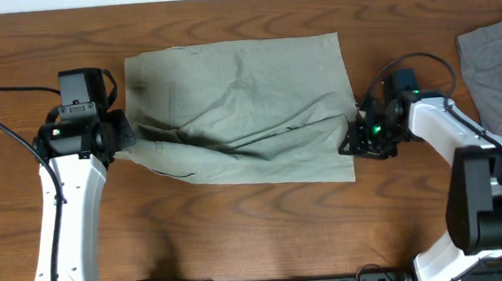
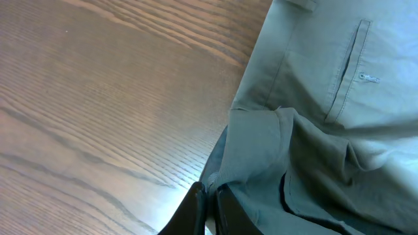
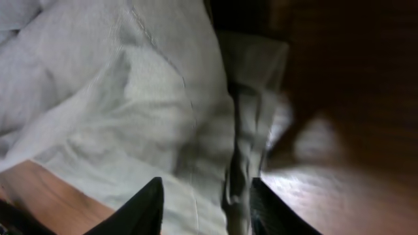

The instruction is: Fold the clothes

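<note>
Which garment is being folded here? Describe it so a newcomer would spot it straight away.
On the wooden table, look at the middle, where one large cloth lies spread out and wrinkled. That is the pale khaki-green shorts, with a stitched slit pocket near the left end. The only other cloth, a darker grey garment, sits apart at the table's right edge.

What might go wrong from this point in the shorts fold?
The right gripper is closing with the hem of the shorts between its jaws; retreating may snag it and drag the fold open. The left gripper is shut on the opposite edge, so a one-sided pull may skew the shorts. Deep wrinkles across the middle may get folded in.
</note>
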`<state>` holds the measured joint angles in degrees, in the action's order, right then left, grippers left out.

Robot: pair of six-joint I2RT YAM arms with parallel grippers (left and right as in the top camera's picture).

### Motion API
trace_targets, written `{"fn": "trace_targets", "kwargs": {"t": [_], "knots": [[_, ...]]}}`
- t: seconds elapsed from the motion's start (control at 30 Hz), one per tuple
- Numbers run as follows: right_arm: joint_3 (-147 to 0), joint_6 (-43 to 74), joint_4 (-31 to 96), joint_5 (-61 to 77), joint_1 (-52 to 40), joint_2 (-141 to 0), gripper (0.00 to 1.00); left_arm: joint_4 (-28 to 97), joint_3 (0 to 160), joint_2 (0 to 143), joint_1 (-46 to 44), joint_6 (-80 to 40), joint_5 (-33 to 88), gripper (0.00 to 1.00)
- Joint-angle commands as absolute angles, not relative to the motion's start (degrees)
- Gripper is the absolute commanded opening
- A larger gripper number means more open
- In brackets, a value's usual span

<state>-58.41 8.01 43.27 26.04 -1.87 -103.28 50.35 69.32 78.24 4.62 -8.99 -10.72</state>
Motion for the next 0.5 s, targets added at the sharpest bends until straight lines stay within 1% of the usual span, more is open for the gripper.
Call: {"fn": "trace_targets", "kwargs": {"t": [0.0,0.03,0.1,0.3,0.47], "knots": [[-58.3,7.2,42.4,28.0,-2.8,-104.2,0.30,50.3,70.4,78.3,4.9,-8.9,-11.6,0.08],[-58.3,7.2,42.1,28.6,-3.0,-104.2,0.23,50.3,70.4,78.3,4.9,-8.9,-11.6,0.08],[-58.3,7.2,41.9,29.4,-3.2,-104.2,0.17,50.3,70.4,78.3,4.9,-8.9,-11.6,0.08],[-58.3,7.2,42.2,29.5,-3.2,-104.1,0.02,50.3,70.4,78.3,4.9,-8.9,-11.6,0.08],[-58.7,4.5,42.2,30.7,-2.8,-99.3,0.02,50.3,70.4,78.3,4.9,-8.9,-11.6,0.08]]}}
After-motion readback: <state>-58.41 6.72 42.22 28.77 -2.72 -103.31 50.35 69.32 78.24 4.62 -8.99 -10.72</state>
